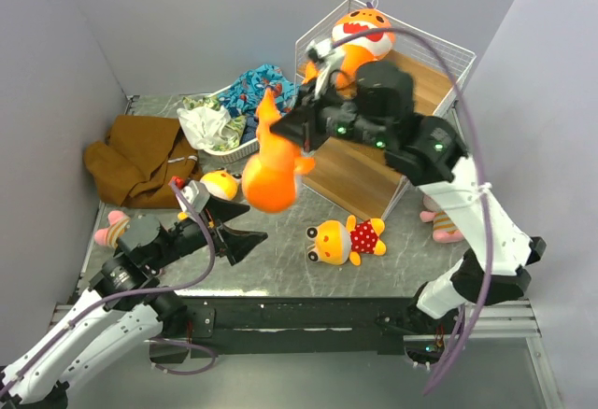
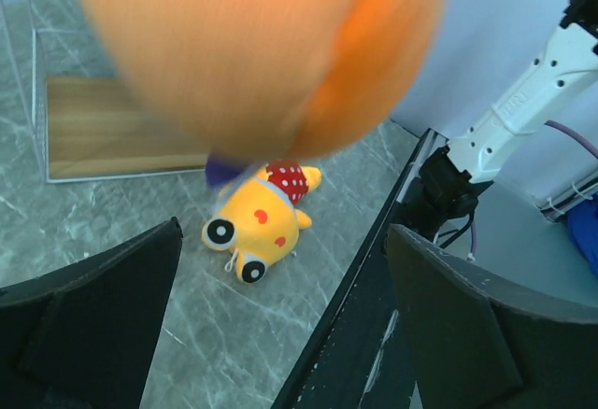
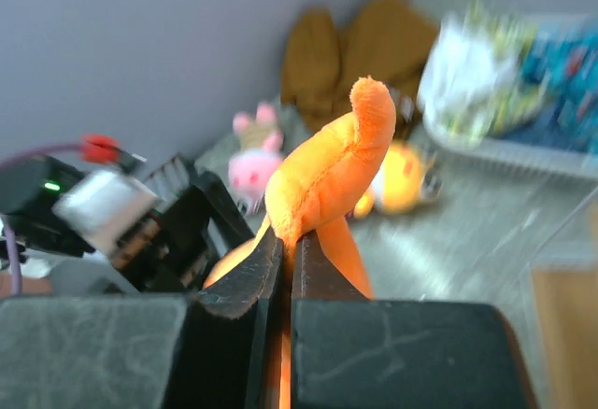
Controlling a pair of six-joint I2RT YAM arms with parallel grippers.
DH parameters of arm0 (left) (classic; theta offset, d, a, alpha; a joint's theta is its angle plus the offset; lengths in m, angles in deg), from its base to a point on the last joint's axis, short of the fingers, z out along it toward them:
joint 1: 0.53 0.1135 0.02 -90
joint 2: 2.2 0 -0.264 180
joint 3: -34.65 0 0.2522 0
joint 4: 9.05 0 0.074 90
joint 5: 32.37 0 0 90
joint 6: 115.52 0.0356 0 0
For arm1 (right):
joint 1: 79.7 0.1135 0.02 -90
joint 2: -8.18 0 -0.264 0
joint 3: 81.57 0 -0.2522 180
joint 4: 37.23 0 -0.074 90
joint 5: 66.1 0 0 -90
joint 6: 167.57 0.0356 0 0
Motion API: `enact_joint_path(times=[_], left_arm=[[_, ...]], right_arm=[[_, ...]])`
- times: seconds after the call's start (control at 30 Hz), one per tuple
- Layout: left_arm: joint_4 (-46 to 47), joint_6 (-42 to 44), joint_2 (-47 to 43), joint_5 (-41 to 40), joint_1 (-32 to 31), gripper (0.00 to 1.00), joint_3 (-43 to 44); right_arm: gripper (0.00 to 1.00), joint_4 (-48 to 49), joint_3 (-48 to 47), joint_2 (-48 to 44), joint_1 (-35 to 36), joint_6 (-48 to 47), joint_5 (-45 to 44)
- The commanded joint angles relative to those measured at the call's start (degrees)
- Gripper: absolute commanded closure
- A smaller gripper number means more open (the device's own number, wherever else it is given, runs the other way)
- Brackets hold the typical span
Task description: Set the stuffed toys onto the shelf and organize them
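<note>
A brown cloth (image 1: 140,159) lies crumpled at the far left of the grey marbled table (image 1: 280,261), near the wall. Just beside it, a low white basket (image 1: 246,150) holds heaped blue clothes (image 1: 258,87) and green patterned clothes (image 1: 207,125).

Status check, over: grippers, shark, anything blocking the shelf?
Right gripper shut on orange shark, hanging clear of the table. Left gripper open beside it. Nothing seen between shark and shelf; second shark already on it.
</note>
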Motion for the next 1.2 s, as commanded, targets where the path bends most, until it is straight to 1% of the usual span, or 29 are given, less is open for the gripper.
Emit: enact_joint_path(times=[0.0,0.07,0.1,0.13,0.17,0.2,0.27,0.3,0.37,0.4,0.43,0.47,0.5,0.57,0.6,0.67,0.7,0.8,0.87,0.9,0.97,1.0,1.17], left_arm=[[-0.93,-0.69,0.56,-3.38,-0.01,0.01,2.88],[-0.94,-0.70,0.30,-4.43,-0.10,0.01,2.97],[-1.20,-0.70,0.30,-4.70,-0.10,0.01,2.97],[-1.37,-0.61,-0.14,-4.88,-0.10,0.00,3.06],[-1.38,-0.61,-0.23,-5.14,-0.10,0.03,2.97],[-1.38,-0.69,-0.49,-5.58,-0.01,0.04,2.88],[-1.46,-0.70,-0.93,-5.93,-0.01,0.04,2.97],[-1.55,-0.70,-0.93,-6.11,-0.01,0.04,2.88],[-1.55,-0.61,-1.02,-6.20,-0.01,0.04,2.88],[-1.46,-0.78,-1.02,-6.11,-0.01,0.03,2.97],[-1.55,-0.78,-0.94,-5.76,-0.01,0.04,2.88],[-1.55,-0.78,-0.85,-5.50,-0.01,0.04,2.88],[-1.38,-0.87,-0.85,-5.32,-0.01,0.04,2.88],[-1.55,-0.87,-0.93,-4.88,-0.01,0.04,2.97],[-1.64,-1.05,-0.85,-4.79,-0.10,0.04,2.97],[-1.81,-1.05,-1.11,-4.62,-0.10,0.04,2.88],[-1.99,-1.05,-1.28,-4.62,-0.01,0.04,2.80],[-2.17,-0.96,-1.37,-5.05,-0.01,0.03,2.97],[-2.25,-0.96,-1.55,-5.14,-0.10,0.04,2.97],[-2.34,-0.96,-1.55,-4.97,-0.10,0.04,2.97],[-1.90,-0.87,-1.55,-4.71,-0.01,0.04,2.71],[-1.99,-0.87,-1.55,-4.53,-0.10,0.04,2.71],[-2.08,-0.87,-0.15,-3.83,-0.01,0.04,2.88]], right_arm=[[1.00,2.65,-8.55,-2.64,-0.25,-14.71,1.63],[1.00,6.52,-5.41,-6.76,-0.34,-18.33,1.45],[1.00,8.46,-4.25,-8.18,-0.25,-21.65,1.54],[1.00,12.39,-3.11,-9.58,-0.25,-22.99,1.28],[1.00,14.17,-1.36,-11.86,-0.34,-24.31,1.02],[1.00,16.88,-0.64,-12.93,-0.25,-28.24,1.01],[1.00,19.36,1.63,-15.65,-0.25,-32.47,0.93],[1.00,20.68,2.60,-16.62,-0.25,-36.93,0.67],[1.00,25.07,5.85,-18.81,-0.25,-42.75,-1.08],[1.00,26.83,7.17,-19.44,-0.34,-49.04,-2.40],[1.00,30.59,8.49,-19.96,-0.25,-52.24,-3.54],[1.00,32.19,10.85,-20.66,-0.25,-55.31,-4.60],[1.00,34.03,11.48,-20.67,-0.34,-61.00,-5.39],[1.00,33.70,10.27,-19.45,-0.25,-66.83,-7.94],[1.00,32.92,9.13,-18.83,-0.25,-71.38,-10.13],[1.00,31.42,7.19,-17.78,-0.60,-76.15,-13.29],[1.00,30.81,7.10,-17.60,-0.60,-81.22,-15.92],[1.00,30.45,9.63,-18.91,-1.91,-89.95,-18.05],[1.00,28.35,13.41,-21.10,-4.10,-93.56,-16.31],[1.00,27.03,14.56,-21.81,-6.81,-95.93,-15.69],[1.00,26.06,16.59,-23.04,-8.59,-97.35,-15.51],[1.00,23.79,16.85,-23.22,-10.16,-97.88,-15.60],[1.00,20.34,20.01,-24.71,-12.55,-101.48,-15.77]])
